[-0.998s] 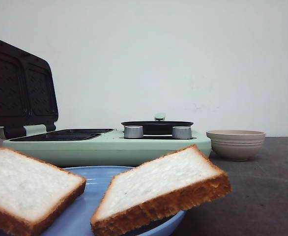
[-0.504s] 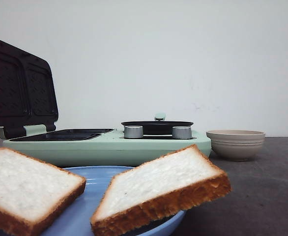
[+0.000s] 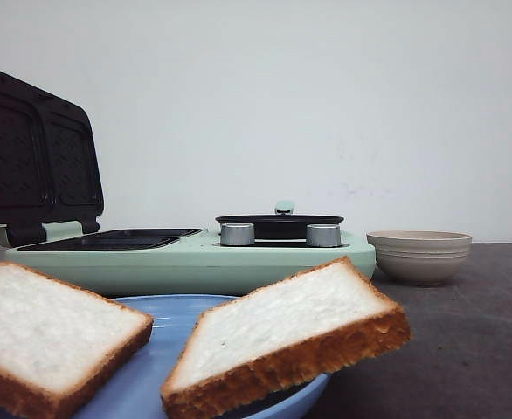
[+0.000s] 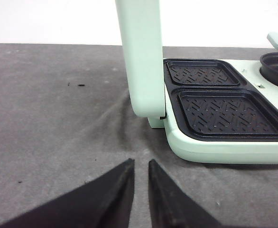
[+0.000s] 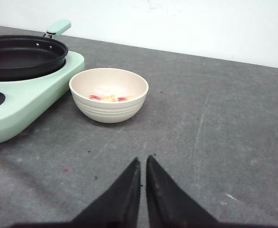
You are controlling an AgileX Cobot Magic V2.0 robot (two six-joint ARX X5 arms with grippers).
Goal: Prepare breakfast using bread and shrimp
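Two slices of bread, one at the left (image 3: pixel 51 327) and one at the right (image 3: pixel 282 327), lie tilted on a blue plate (image 3: pixel 173 316) close in front of the front camera. Red and yellow shrimp pieces (image 5: pixel 108 98) sit in a beige bowl (image 5: pixel 108 113), also in the front view (image 3: pixel 418 255) at the right. My left gripper (image 4: pixel 141 161) hovers shut over bare table beside the maker's open lid. Some way short of the bowl my right gripper (image 5: pixel 143 158) hangs shut over the table. Neither holds anything.
A mint-green breakfast maker (image 3: pixel 195 262) stands mid-table with its lid (image 3: pixel 33 157) raised. Two ridged black sandwich plates (image 4: pixel 224 111) lie exposed. A black pan (image 5: pixel 23 54) sits on its right half, behind two metal knobs (image 3: pixel 237 234).
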